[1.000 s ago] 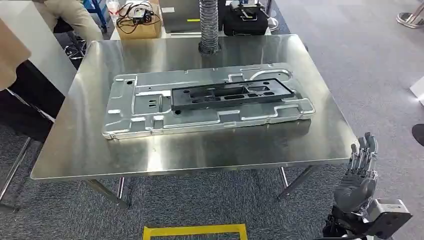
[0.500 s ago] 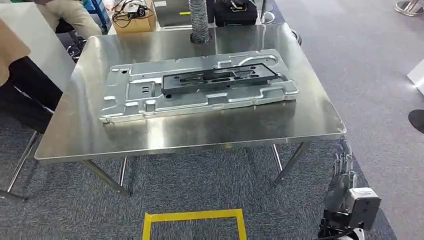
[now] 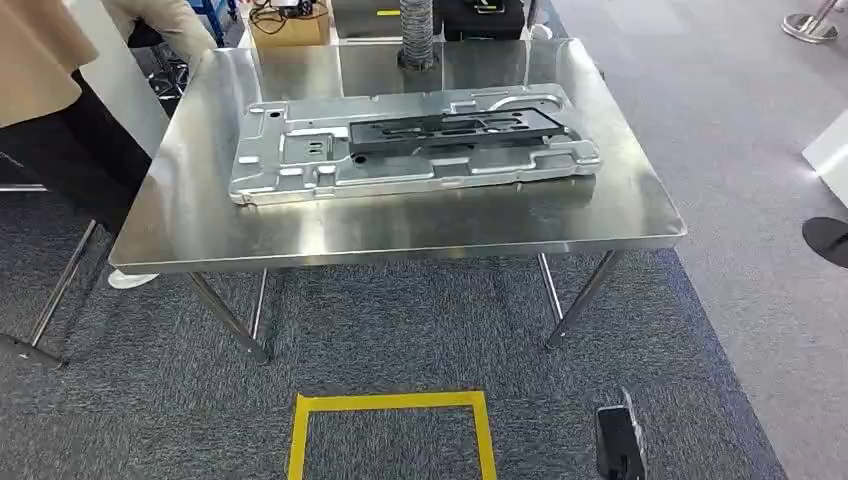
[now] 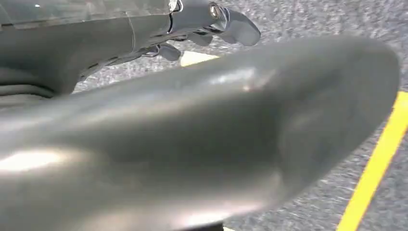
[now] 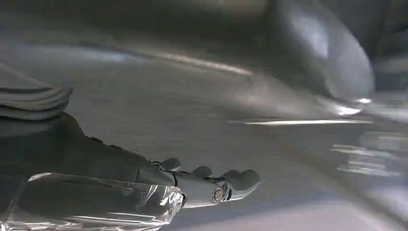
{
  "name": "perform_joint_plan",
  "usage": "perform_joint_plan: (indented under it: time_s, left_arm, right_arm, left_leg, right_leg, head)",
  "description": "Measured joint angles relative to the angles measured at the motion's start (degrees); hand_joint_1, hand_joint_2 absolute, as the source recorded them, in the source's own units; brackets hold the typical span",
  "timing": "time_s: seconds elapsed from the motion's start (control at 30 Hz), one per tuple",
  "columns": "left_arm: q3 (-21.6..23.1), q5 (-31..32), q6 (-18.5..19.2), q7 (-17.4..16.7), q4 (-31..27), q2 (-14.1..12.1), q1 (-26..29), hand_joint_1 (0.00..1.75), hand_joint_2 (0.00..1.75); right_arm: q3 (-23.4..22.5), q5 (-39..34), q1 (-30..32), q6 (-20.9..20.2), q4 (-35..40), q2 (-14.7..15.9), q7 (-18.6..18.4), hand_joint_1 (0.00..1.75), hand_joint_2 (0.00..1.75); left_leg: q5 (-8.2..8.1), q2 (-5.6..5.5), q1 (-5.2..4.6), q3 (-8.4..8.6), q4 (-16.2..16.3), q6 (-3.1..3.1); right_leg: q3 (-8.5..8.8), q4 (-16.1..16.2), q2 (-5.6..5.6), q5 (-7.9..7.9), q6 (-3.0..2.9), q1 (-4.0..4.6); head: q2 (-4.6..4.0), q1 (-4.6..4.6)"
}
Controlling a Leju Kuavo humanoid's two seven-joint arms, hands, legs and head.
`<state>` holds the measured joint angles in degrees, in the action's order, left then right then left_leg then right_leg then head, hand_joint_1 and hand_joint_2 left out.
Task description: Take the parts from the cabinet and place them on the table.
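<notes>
Both parts, the silver panel [image 3: 415, 145] and the black frame [image 3: 455, 127] on it, already lie on the tabletop [image 3: 400, 235], and my left hand [image 4: 211, 24] and right hand [image 5: 207, 185] hang empty, fingers loosely extended.

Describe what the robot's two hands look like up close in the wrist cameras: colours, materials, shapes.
The left hand has a grey ribbed cover, a thick rounded grey thumb, and darker fingers beneath with a small silver screw at one joint. The right hand looks the same: grey ribbed cover, grey thumb, dark rounded fingers with a silver screw at one joint, plus a clear glossy plastic shell along its side.
</notes>
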<state>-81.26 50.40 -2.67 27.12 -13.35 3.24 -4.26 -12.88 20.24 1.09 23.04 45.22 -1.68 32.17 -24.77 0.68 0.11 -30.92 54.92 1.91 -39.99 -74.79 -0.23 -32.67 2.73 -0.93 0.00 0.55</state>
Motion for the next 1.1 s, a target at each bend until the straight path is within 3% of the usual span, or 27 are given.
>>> perform_joint_plan:
  time_s: [0.07, 0.1, 0.13, 0.17, 0.2, 0.27, 0.3, 0.33, 0.37, 0.43, 0.47, 0.5, 0.53, 0.57, 0.6, 0.63, 0.67, 0.7, 0.77, 0.8, 0.83, 0.9, 0.93, 0.97, 1.0, 1.03, 1.1]
  left_arm:
    - [0.0, 0.1, 0.0, 0.1, 0.0, 0.2, 0.1, 0.0, 0.0]
    - [0.0, 0.2, 0.0, 0.2, 0.0, 0.2, 0.2, 0.0, 0.0]
    - [0.0, 0.2, 0.0, 0.3, 0.0, 0.2, 0.3, 0.0, 0.0]
    - [0.0, 0.3, 0.0, 0.4, 0.0, 0.2, 0.3, 0.0, 0.0]
    - [0.0, 0.6, 0.0, 0.4, 0.0, 0.2, 0.3, 0.0, 0.0]
    - [0.0, 0.7, 0.3, 0.5, 0.0, 0.2, 0.3, 0.0, 0.0]
    - [0.0, 0.8, 0.4, 0.6, 0.0, 0.2, 0.5, 0.0, 0.0]
    - [0.1, 1.2, 0.6, 0.7, 0.0, 0.2, 0.6, 0.0, 0.0]
    - [0.1, 1.3, 0.9, 0.7, 0.0, 0.2, 0.8, 0.0, 0.0]
    - [0.2, 1.8, 1.1, 0.7, 0.0, 0.2, 0.7, 0.0, 0.0]
    - [0.2, 1.8, 1.1, 0.7, 0.0, 0.1, 0.7, 0.0, 0.0]
    - [0.2, 1.9, 1.1, 0.7, 0.0, 0.1, 0.7, 0.0, 0.0]
    - [0.3, 1.9, 1.1, 0.7, 0.0, 0.0, 0.7, 0.0, 0.0]
    - [0.3, 2.0, 1.1, 0.7, 0.0, 0.0, 0.7, 0.0, 0.0]
    - [0.4, 2.0, 1.1, 0.7, 0.0, 0.0, 0.7, 0.0, 0.0]
    - [0.5, 2.2, 1.1, 0.7, 0.0, 0.0, 0.6, 0.0, 0.0]
    - [0.6, 2.2, 1.1, 0.7, 0.0, -0.3, 0.4, 0.0, 0.0]
    - [0.7, 2.3, 1.1, 0.7, 0.0, -0.3, 0.1, 0.0, 0.0]
    - [0.8, 2.3, 1.0, 0.7, 0.0, -0.3, 0.1, 0.0, 0.0]
    - [0.8, 2.3, 1.0, 0.7, 0.0, -0.3, 0.3, 0.0, 0.0]
    - [0.8, 2.3, 1.0, 0.7, 0.0, -0.2, 0.3, 0.0, 0.0]
    - [0.9, 2.2, 1.0, 0.6, 0.0, -0.2, 0.2, 0.0, 0.0]
    - [0.9, 2.1, 0.9, 0.6, 0.0, -0.2, 0.2, 0.0, 0.0]
    - [0.9, 2.1, 0.9, 0.6, 0.0, -0.2, 0.3, 0.0, 0.0]
    - [0.9, 2.1, 0.9, 0.6, 0.0, -0.2, 0.3, 0.0, 0.0]
    - [0.9, 2.0, 0.9, 0.6, 0.0, -0.2, 0.3, 0.0, 0.0]
    - [0.9, 2.0, 0.9, 0.6, 0.0, -0.2, 0.3, 0.0, 0.0]
  right_arm:
    - [-1.4, 1.4, -0.4, 1.3, -9.2, 0.1, -1.2, 0.0, 0.0]
    - [-1.7, 2.2, -0.7, 1.7, -12.8, 0.2, -3.0, 0.0, 0.0]
    - [-1.8, 2.9, -0.9, 1.9, -16.0, 0.3, -4.8, 0.0, 0.0]
    - [-1.9, 3.5, -1.0, 1.9, -18.4, 0.4, -6.7, 0.0, 0.0]
    - [-2.0, 4.3, -1.1, 1.6, -21.2, 0.5, -10.3, 0.0, 0.0]
    - [-2.0, 5.5, -1.1, 0.6, -25.2, 0.8, -17.2, 0.0, 0.0]
    - [-2.0, 6.1, -1.1, -0.6, -27.0, 0.8, -20.5, 0.0, 0.0]
    - [-1.9, 6.5, -1.2, -1.8, -28.2, 0.8, -23.1, 0.0, 0.0]
    - [-1.8, 7.1, -1.2, -3.3, -29.1, 0.9, -26.2, 0.0, 0.0]
    - [-1.4, 8.0, -1.2, -5.8, -30.6, 1.0, -31.3, 0.0, 0.0]
    - [-1.1, 8.3, -1.2, -6.7, -31.3, 1.1, -32.5, 0.0, 0.0]
    - [-0.9, 8.5, -1.2, -7.3, -31.8, 1.1, -33.3, 0.0, 0.0]
    - [-0.7, 8.7, -1.2, -7.7, -32.3, 1.1, -33.8, 0.0, 0.0]
    - [-0.5, 8.9, -1.2, -7.8, -32.5, 1.1, -33.9, 0.0, 0.0]
    - [-0.4, 9.0, -1.3, -7.9, -32.7, 1.1, -34.1, 0.0, 0.0]
    - [-0.3, 9.2, -1.4, -8.1, -32.9, 1.1, -34.1, 0.0, 0.0]
    - [-0.1, 9.3, -1.5, -8.2, -33.0, 1.0, -34.1, 0.0, 0.0]
    - [0.1, 9.4, -1.6, -8.2, -33.1, 1.0, -33.8, 0.0, 0.0]
    - [0.3, 9.5, -1.8, -8.2, -33.3, 1.0, -33.3, 0.0, 0.0]
    - [0.4, 9.6, -1.7, -8.2, -33.4, 1.0, -33.0, 0.0, 0.0]
    - [0.5, 9.6, -1.8, -8.4, -33.6, 1.1, -32.6, 0.0, 0.0]
    - [0.7, 9.8, -1.9, -8.9, -33.7, 1.1, -32.0, 0.0, 0.0]
    - [0.8, 9.8, -1.9, -8.9, -33.7, 1.0, -31.8, 0.0, 0.0]
    - [0.8, 9.8, -1.9, -8.9, -33.9, 1.0, -31.5, 0.0, 0.0]
    - [0.8, 9.8, -1.9, -8.9, -33.9, 1.0, -31.5, 0.0, 0.0]
    - [0.8, 9.8, -2.0, -8.9, -33.9, 1.0, -31.5, 0.0, 0.0]
    - [0.9, 9.8, -2.0, -9.0, -33.9, 1.0, -31.5, 0.0, 0.0]
  left_leg:
    - [0.94, -0.07, 0.04, -2.25, 0.9, -0.29]
    - [1.31, -0.12, 0.05, -3.22, 1.4, -0.58]
    - [1.63, -0.14, 0.02, -3.78, 2.0, -0.93]
    - [1.75, -0.12, -0.24, -4.47, 2.6, -1.21]
    - [2.24, -0.01, -0.24, -4.5, 2.7, -1.73]
    - [3.11, 0.01, -0.05, -4.58, 2.5, -2.45]
    - [3.11, -0.06, 0.13, -4.85, 2.7, -2.85]
    - [0.8, -0.13, 0.31, -5.46, 3.8, -3.1]
    - [-2.88, -0.15, 0.37, -6.33, 6.4, -3.31]
    - [-9.88, -0.16, 0.45, -8.44, 15.4, -3.69]
    - [-11.05, -0.16, 0.46, -8.88, 18.9, -3.76]
    - [-10.26, -0.16, 0.45, -8.43, 20.8, -3.73]
    - [-8.19, -0.16, 0.44, -6.99, 20.3, -3.59]
    - [-5.7, -0.17, 0.42, -4.4, 17.8, -3.38]
    - [-4.0, -0.18, 0.39, -0.61, 13.1, -3.02]
    - [-4.42, -0.2, 0.23, 3.34, 7.9, -2.55]
    - [-6.65, -0.2, -0.09, 7.06, 2.3, -2.03]
    - [-7.68, -0.18, -0.08, 8.06, -0.3, -1.85]
    - [-7.09, -0.23, -0.51, 7.21, 0.1, -1.16]
    - [-6.15, -0.19, -0.17, 6.89, -0.4, -0.74]
    - [-5.28, 0.24, 0.05, 6.29, -0.6, -0.46]
    - [-3.92, 0.25, 0.02, 4.42, -0.5, 0.41]
    - [-3.25, 0.24, -0.07, 3.53, -0.4, 0.47]
    - [-2.53, 0.24, -0.14, 2.52, -0.3, 0.44]
    - [-1.91, 0.25, -0.14, 1.47, 0.0, 0.34]
    - [-1.29, 0.26, -0.12, 0.25, 0.4, 0.19]
    - [-0.32, 0.29, -0.04, -1.96, 1.4, -0.18]
  right_leg:
    - [4.38, 3.9, 0.0, 4.45, 0.06, -0.31]
    - [8.06, 8.8, -0.01, 5.19, -0.01, -0.42]
    - [12.11, 14.1, -0.01, 3.76, -0.11, -0.5]
    - [14.76, 18.9, 0.03, 1.73, -0.45, -0.09]
    - [14.55, 19.1, 0.08, 1.37, -1.22, 0.09]
    - [14.17, 18.9, 0.09, 1.92, -2.03, 0.41]
    - [13.66, 19.2, -0.14, 2.71, -2.69, 0.11]
    - [13.06, 19.2, -0.38, 3.31, -3.22, 0.1]
    - [12.33, 19.2, -0.37, 3.92, -3.62, 0.15]
    - [10.45, 19.2, -0.36, 5.35, -3.84, 0.48]
    - [9.54, 19.1, -0.38, 6.0, -3.87, 0.61]
    - [8.53, 18.9, -0.38, 6.67, -3.83, 0.72]
    - [7.59, 18.7, -0.38, 7.26, -3.75, 0.77]
    - [6.65, 18.4, -0.38, 7.82, -3.65, 0.81]
    - [5.75, 18.1, -0.36, 8.31, -3.51, 0.84]
    - [5.21, 17.8, -0.34, 8.76, -3.39, 0.86]
    - [4.85, 17.5, -0.3, 9.12, -3.04, 1.11]
    - [4.72, 17.4, -0.42, 9.6, -2.68, 1.07]
    - [4.55, 17.8, -0.52, 10.87, -2.02, 0.73]
    - [4.35, 18.0, -0.46, 11.44, -1.58, 0.99]
    - [3.93, 17.3, -0.1, 10.1, -1.36, 0.57]
    - [2.04, 11.1, -0.03, 2.26, -0.91, 0.34]
    - [1.1, 6.8, -0.02, -0.82, -0.68, 0.21]
    - [0.41, 2.6, -0.02, -2.57, -0.44, 0.13]
    - [0.39, 0.1, -0.01, -2.2, -0.27, 0.11]
    - [1.15, -0.7, -0.02, -0.53, -0.19, 0.04]
    - [5.66, 4.0, -0.02, 3.79, -0.18, -0.23]
  head:
    - [0.0, 0.0]
    - [0.0, 0.0]
    - [0.02, 0.0]
    - [0.0, 0.04]
    - [0.02, -0.33]
    - [0.0, -0.24]
    - [0.0, -0.15]
    - [0.02, -0.2]
    - [0.0, -0.54]
    - [0.0, -0.74]
    - [0.0, -0.74]
    - [0.0, -0.79]
    - [0.0, -0.74]
    - [0.0, -0.77]
    - [0.0, -0.77]
    - [0.0, -0.77]
    - [0.02, -0.76]
    - [0.0, -0.68]
    - [0.02, -0.74]
    - [0.0, -0.66]
    - [0.0, -0.81]
    - [0.02, -0.39]
    - [0.0, -0.42]
    - [0.02, -0.48]
    - [0.0, -0.42]
    - [0.0, -0.41]
    - [0.0, -0.44]
